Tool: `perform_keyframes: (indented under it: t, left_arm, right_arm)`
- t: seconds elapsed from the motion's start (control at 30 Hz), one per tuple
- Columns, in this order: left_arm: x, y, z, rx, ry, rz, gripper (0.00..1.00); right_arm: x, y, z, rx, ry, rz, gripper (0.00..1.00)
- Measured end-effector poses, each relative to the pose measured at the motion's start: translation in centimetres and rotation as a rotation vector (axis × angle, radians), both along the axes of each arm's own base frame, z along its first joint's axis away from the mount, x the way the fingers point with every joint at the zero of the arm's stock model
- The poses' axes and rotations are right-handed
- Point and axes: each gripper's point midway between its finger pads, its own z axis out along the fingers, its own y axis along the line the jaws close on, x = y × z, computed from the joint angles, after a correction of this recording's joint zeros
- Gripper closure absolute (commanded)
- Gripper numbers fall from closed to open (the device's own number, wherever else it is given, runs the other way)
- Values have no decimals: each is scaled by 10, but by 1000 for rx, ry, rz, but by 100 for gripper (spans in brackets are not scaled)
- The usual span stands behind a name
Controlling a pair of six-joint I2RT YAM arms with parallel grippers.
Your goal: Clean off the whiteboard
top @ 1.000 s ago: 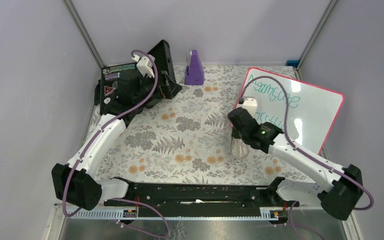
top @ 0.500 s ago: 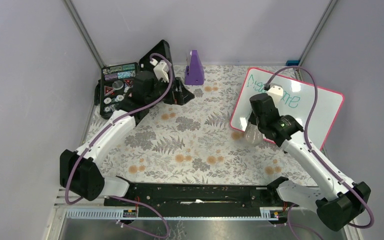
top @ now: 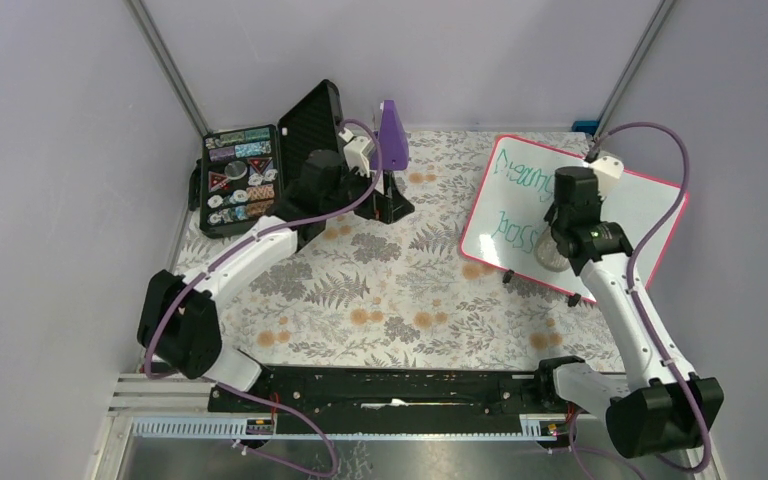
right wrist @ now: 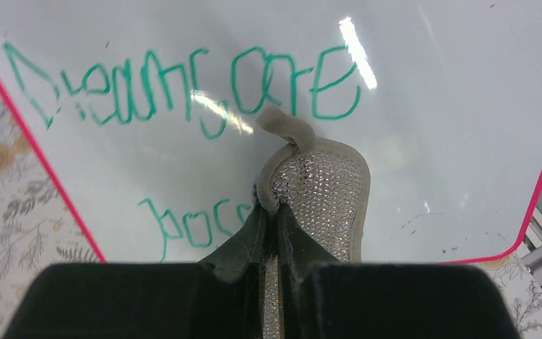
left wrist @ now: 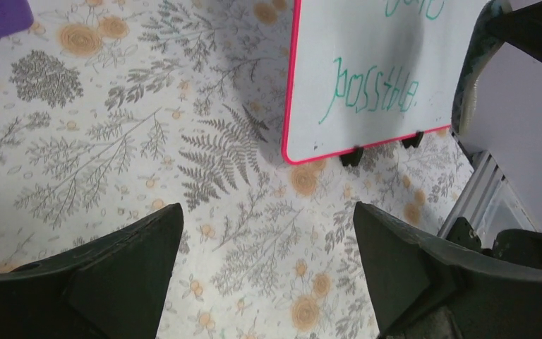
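Note:
The whiteboard [top: 640, 205] lies at the right of the table, glossy white with a pink-red frame and green handwriting. In the right wrist view the whiteboard [right wrist: 437, 99] reads "Dreams are" above "poss". My right gripper [right wrist: 274, 212] is shut on the edge of a grey oval sponge [right wrist: 324, 187] with a glittery face, which hangs above the board's lower middle and hides part of the lower word. From above, the right gripper [top: 556, 243] and the sponge [top: 550, 257] sit over the board's near half. My left gripper [left wrist: 268, 212] hangs open over the floral cloth, left of the whiteboard [left wrist: 367, 49].
An open black case [top: 240, 180] of small items sits at the back left. A purple wedge-shaped object [top: 391, 130] stands at the back centre, behind the left gripper [top: 392, 205]. A floral cloth [top: 380, 290] covers the table. Grey walls close in both sides.
My right arm has carried the sponge from the cloth in front of the board up over the board. The left arm has swung right, from the black case toward the table's middle.

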Motion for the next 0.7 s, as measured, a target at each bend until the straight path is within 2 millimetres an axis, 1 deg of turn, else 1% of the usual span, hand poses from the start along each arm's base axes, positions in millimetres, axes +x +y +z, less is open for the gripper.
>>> perform_keyframes:
  t: [0.07, 0.13, 0.17, 0.2, 0.3, 0.33, 0.4, 0.43, 0.5, 0.6, 0.67, 0.7]
  left_arm:
    - [7, -6, -2, -19, -6, 2, 1]
    - [17, -14, -8, -40, -2, 12, 1]
    - [24, -20, -12, -55, -2, 18, 1]
    - [30, -26, -15, -67, -5, 18, 1]
    - [47, -53, -25, -102, -27, 1, 2]
    - [52, -64, -29, -109, -34, -11, 3]
    - [64, -89, -34, -123, -52, -39, 3]
    - [72, -106, -37, -127, -68, -60, 2]
    - [80, -131, -44, -120, -92, -98, 2]
    - [90, -162, -50, -113, -131, -153, 2]
    - [94, -174, -52, -115, -147, -173, 3]
    - [98, -178, -54, -117, -150, -175, 4]
  right_arm:
    - [6, -15, 1, 6, -14, -34, 100]
    - [13, -32, 1, 20, -32, -72, 100]
    - [19, -35, 2, 40, -49, -71, 100]
    - [20, -48, 2, 45, -59, -104, 100]
    - [28, -63, 4, 69, -100, -133, 100]
    - [31, -63, 5, 75, -111, -127, 100]
    - [42, -55, 9, 100, -133, -78, 100]
    - [46, -52, 10, 106, -135, -58, 100]
    - [58, -45, 18, 120, -139, -5, 100]
    - [77, -36, 40, 127, -172, 63, 100]
    - [83, -32, 55, 128, -208, 95, 100]
    - [85, -31, 62, 127, -227, 106, 100]
